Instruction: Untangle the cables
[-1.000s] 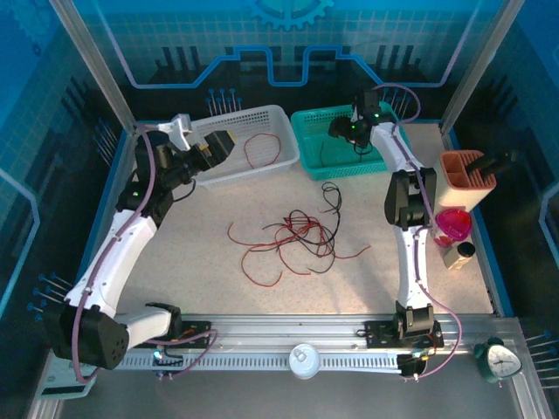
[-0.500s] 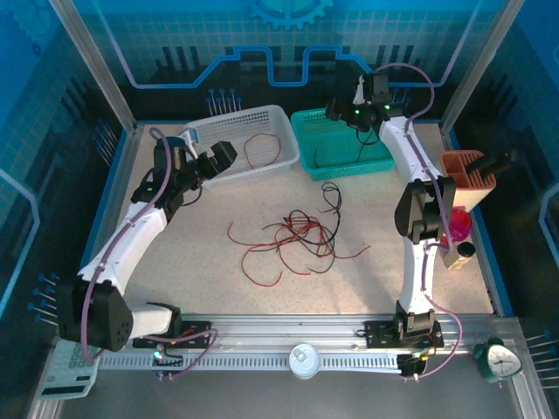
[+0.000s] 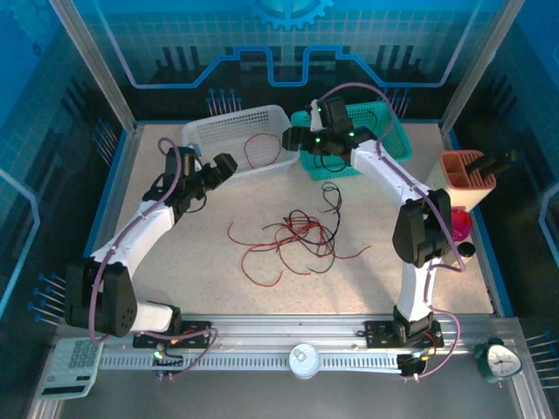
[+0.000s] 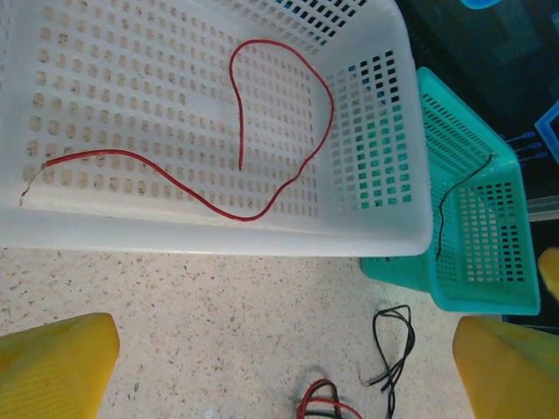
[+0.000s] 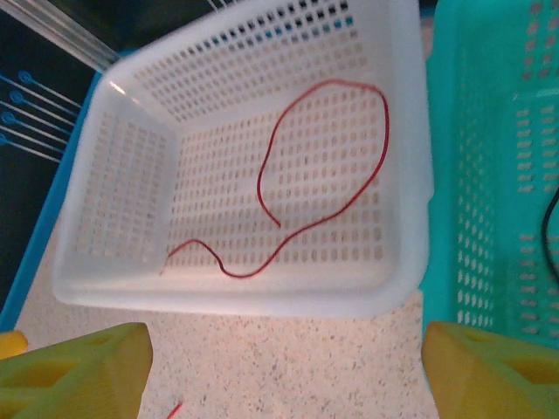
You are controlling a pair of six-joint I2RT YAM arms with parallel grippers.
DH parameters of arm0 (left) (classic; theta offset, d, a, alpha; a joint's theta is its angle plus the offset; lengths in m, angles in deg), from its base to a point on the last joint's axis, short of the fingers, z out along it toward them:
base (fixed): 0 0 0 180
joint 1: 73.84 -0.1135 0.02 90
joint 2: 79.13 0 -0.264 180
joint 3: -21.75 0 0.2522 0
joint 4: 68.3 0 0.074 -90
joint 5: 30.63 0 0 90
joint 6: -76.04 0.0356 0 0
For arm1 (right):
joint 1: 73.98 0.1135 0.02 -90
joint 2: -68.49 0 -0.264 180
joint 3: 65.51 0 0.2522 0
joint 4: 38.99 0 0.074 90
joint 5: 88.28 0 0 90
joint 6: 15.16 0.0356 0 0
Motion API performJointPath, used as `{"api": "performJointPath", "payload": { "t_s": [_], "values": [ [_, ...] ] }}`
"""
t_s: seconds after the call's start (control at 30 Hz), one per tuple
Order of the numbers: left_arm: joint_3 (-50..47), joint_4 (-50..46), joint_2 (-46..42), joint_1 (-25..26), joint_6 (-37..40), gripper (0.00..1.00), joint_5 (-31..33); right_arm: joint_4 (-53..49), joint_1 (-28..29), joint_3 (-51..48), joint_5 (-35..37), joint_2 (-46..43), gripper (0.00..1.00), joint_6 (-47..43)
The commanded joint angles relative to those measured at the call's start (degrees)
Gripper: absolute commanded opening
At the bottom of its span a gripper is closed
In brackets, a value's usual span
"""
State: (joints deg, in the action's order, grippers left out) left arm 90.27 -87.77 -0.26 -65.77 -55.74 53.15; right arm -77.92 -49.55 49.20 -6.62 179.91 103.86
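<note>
Your left claw (image 3: 222,165) hangs with its two yellow pads (image 4: 54,362) wide apart and nothing between them, just in front of the near wall of the white basket (image 3: 223,129). Your right claw (image 3: 297,139) is also spread wide and empty. It is poised over the spot where the white basket meets the teal basket (image 3: 389,127).

The main tangle of cables (image 3: 293,236) is a knot of red and black strands looped over one another. It lies on the table (image 3: 175,262) near the middle, well apart from both claws and nearer you than either basket. A loose black cable (image 3: 332,197) curls at the tangle's far edge, between it and the teal basket; from the left wrist you see it just below that basket's corner.

Inside the white basket lies a single red cable (image 4: 262,157), bent into a loop with one long tail trailing along the floor. It sits beyond the left claw's pads, not touching them. Inside the teal basket lies one thin black cable (image 4: 456,196).
</note>
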Motion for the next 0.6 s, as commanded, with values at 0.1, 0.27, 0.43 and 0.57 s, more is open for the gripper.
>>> {"api": "performJointPath", "payload": {
  "t_s": [0.1, 0.27, 0.43, 0.57],
  "values": [
    [-0.2, 3.9, 4.1, 0.3, -1.3, 0.99, 2.0, 3.2, 2.1, -4.1, 0.8, -2.1, 0.82, 2.2],
    [0.8, 4.9, 8.2, -0.3, -1.0, 0.99, 3.0, 3.9, 2.6, -7.7, 1.2, -5.7, 0.82, 2.5],
    [1.7, 6.6, 11.5, -1.7, -1.2, 0.99, 3.5, 5.8, 2.7, -13.5, 2.0, -11.6, 0.82, 2.9],
    [2.9, 7.8, 13.4, -4.4, -1.2, 0.99, 4.0, 5.6, 2.8, -16.8, 2.7, -15.6, 0.82, 2.3]
  ]
}}
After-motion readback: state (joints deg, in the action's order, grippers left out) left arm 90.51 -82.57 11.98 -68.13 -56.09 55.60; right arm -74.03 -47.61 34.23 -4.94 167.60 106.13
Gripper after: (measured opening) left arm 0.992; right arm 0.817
